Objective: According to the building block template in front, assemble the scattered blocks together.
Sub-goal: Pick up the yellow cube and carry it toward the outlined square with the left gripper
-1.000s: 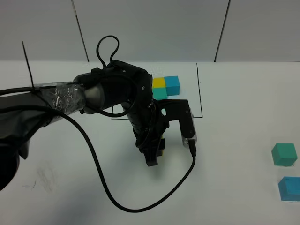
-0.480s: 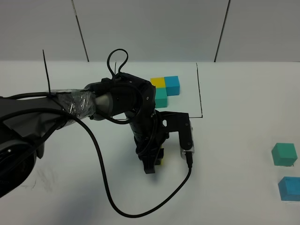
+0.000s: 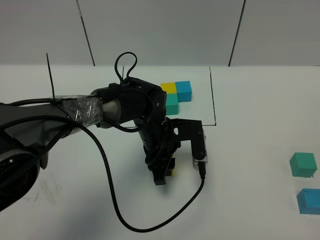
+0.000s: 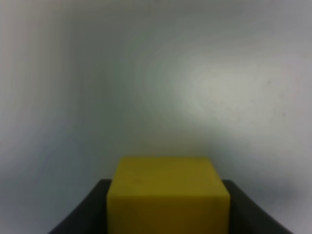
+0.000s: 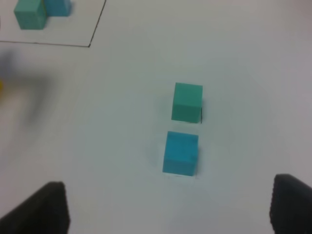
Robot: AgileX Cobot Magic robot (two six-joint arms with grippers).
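Note:
The building block template is a yellow, blue and teal-green cluster inside a thin black outline at the back. My left gripper stands in front of the outline, pointing down. It is shut on the yellow cube; the left wrist view shows the cube between the dark fingers, low over the table. The teal-green cube and the blue cube lie at the far right. My right gripper is open and empty above them, over the teal-green cube and the blue cube.
The left arm's black cable loops over the table in front of the gripper. The white table has a wall with dark seams behind it. Part of the template and its outline corner show in the right wrist view.
My left gripper moved a little down toward the table with the yellow cube, then held still. The teal-green and blue cubes have not moved.

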